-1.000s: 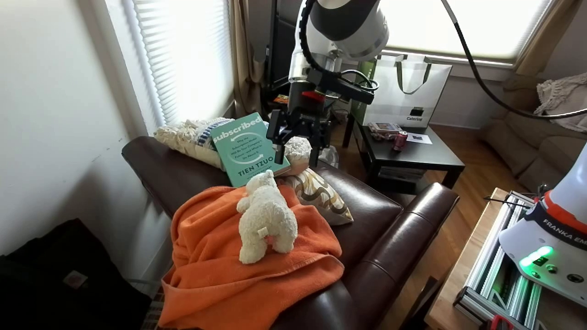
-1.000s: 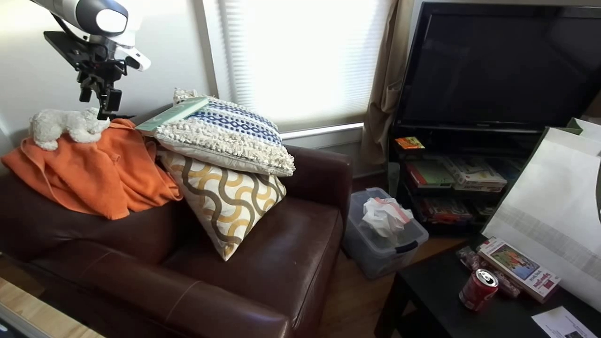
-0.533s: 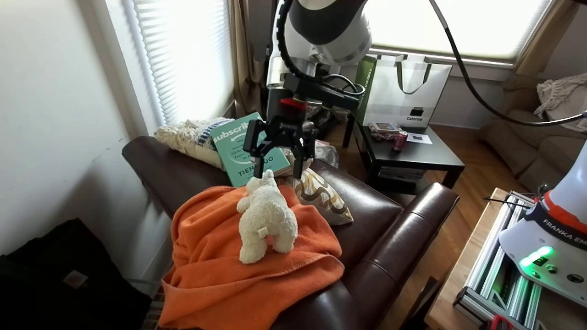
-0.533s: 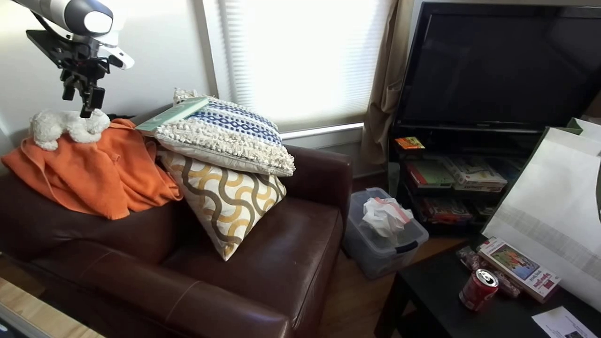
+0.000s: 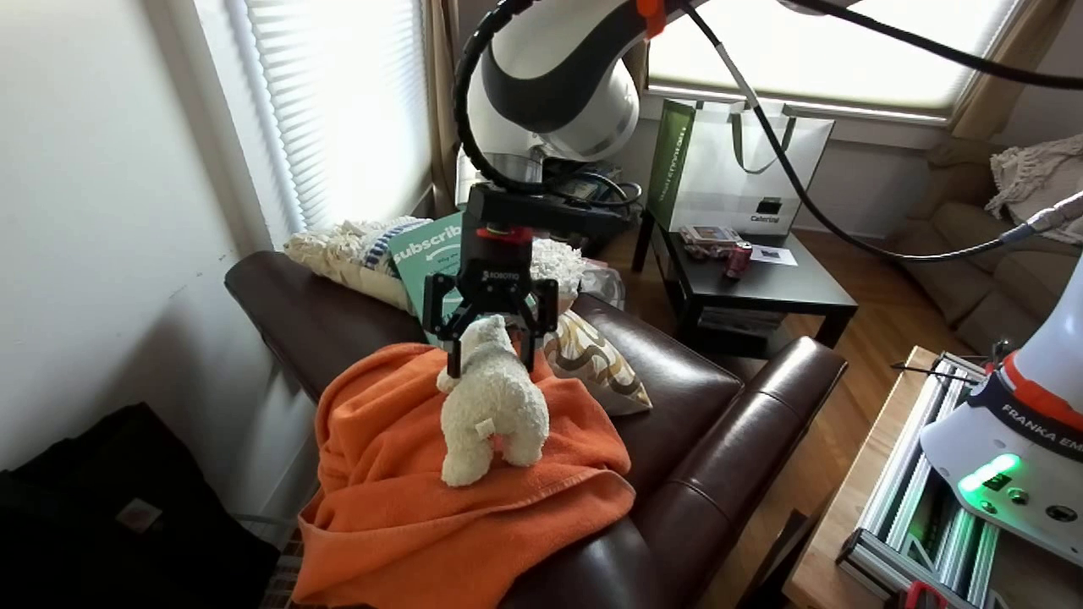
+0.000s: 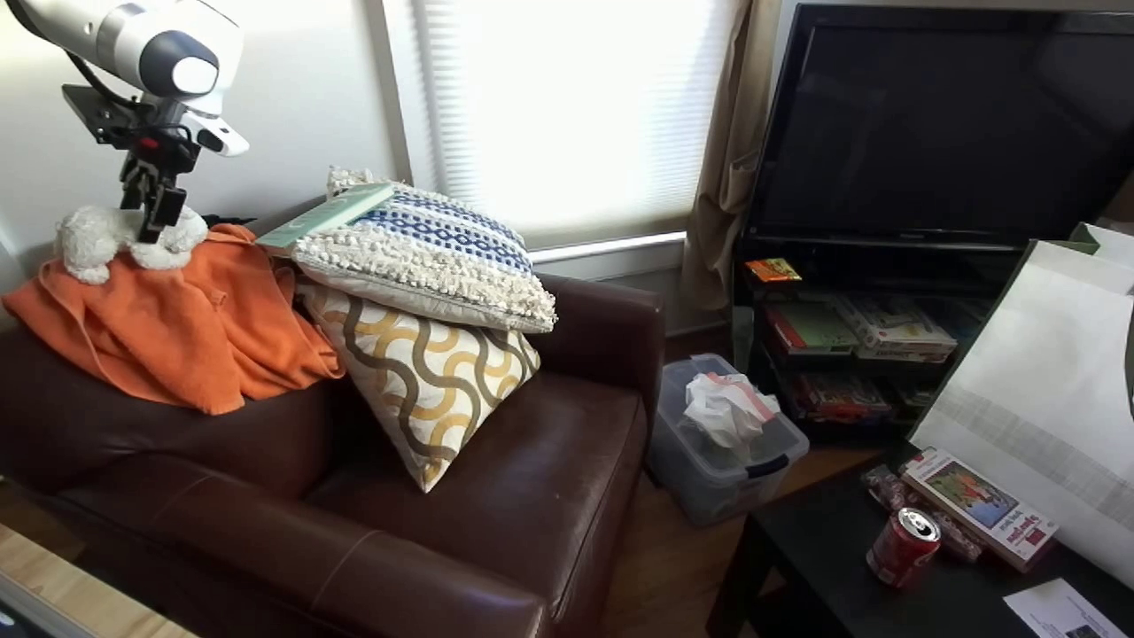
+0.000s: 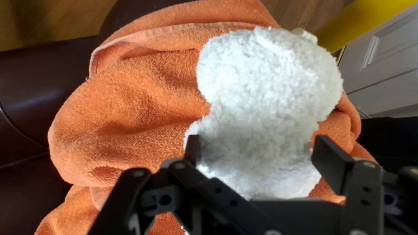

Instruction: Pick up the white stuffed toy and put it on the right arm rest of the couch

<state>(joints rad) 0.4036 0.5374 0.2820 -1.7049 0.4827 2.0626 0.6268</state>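
Observation:
The white stuffed toy (image 5: 499, 414) stands on the orange blanket (image 5: 381, 499) over the back of the couch (image 5: 668, 364). It also shows in an exterior view (image 6: 89, 239) and fills the middle of the wrist view (image 7: 267, 88). My gripper (image 5: 491, 368) points down with its fingers on either side of the toy's front part, behind the head. In the wrist view the gripper (image 7: 257, 138) is open; the left finger overlaps the toy's edge, and a small gap shows at the right finger. The right arm rest (image 5: 744, 440) is glossy brown leather, also seen in an exterior view (image 6: 354, 549).
A teal book (image 6: 328, 217) lies on a fringed pillow (image 6: 425, 257) beside the gripper. A patterned pillow (image 6: 425, 372) leans below it. A low black table (image 5: 761, 283) with a red can (image 5: 738, 260) stands beyond the couch. The robot base (image 5: 1007, 448) is beside the arm rest.
My gripper has moved across toward the toy and down, from above the book and pillows to around the toy's front part. It stays open. The toy has not moved.

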